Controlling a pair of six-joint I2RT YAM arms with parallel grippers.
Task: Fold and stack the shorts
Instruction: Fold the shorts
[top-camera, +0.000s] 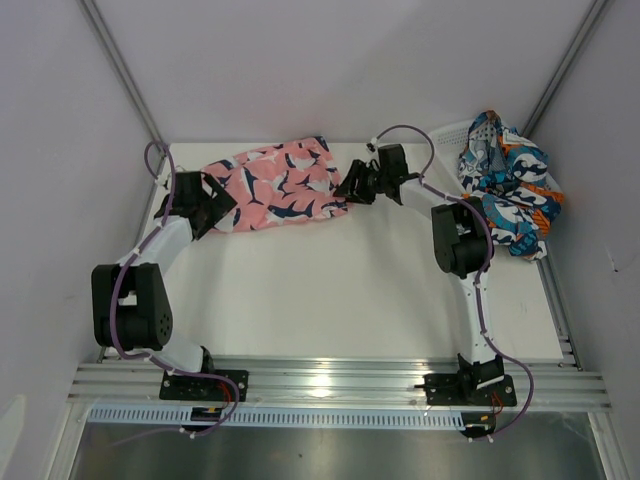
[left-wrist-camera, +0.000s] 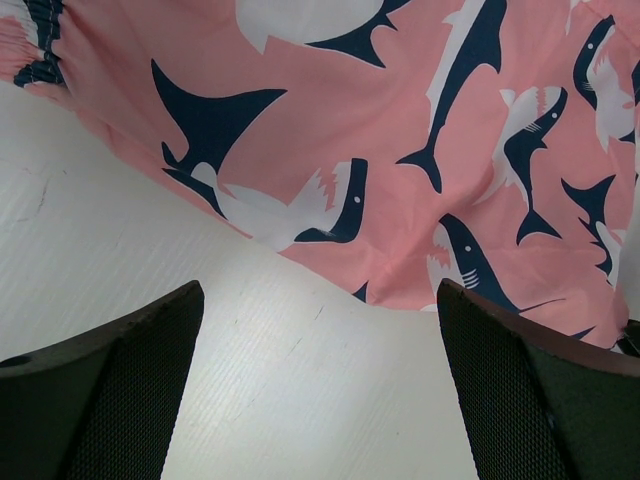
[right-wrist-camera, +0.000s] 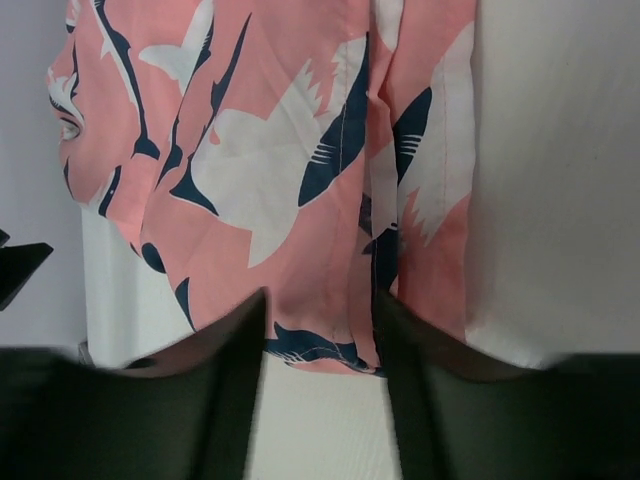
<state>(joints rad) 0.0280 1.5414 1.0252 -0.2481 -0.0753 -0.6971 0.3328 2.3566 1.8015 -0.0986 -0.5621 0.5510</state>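
Observation:
The pink shorts (top-camera: 280, 185) with navy-and-white sharks lie flat at the back of the table; they also show in the left wrist view (left-wrist-camera: 400, 150) and the right wrist view (right-wrist-camera: 270, 170). My left gripper (top-camera: 215, 205) is open and empty at their left end, its fingertips (left-wrist-camera: 170, 330) just short of the hem. My right gripper (top-camera: 352, 188) is closing at their right end, its fingers (right-wrist-camera: 240, 350) either side of the hem edge. The blue, teal, orange and white shorts (top-camera: 510, 185) lie crumpled in the basket at the back right.
A white mesh basket (top-camera: 445, 135) stands in the back right corner under the patterned shorts. Grey walls close in the table on the left, back and right. A metal rail (top-camera: 330, 385) runs along the near edge.

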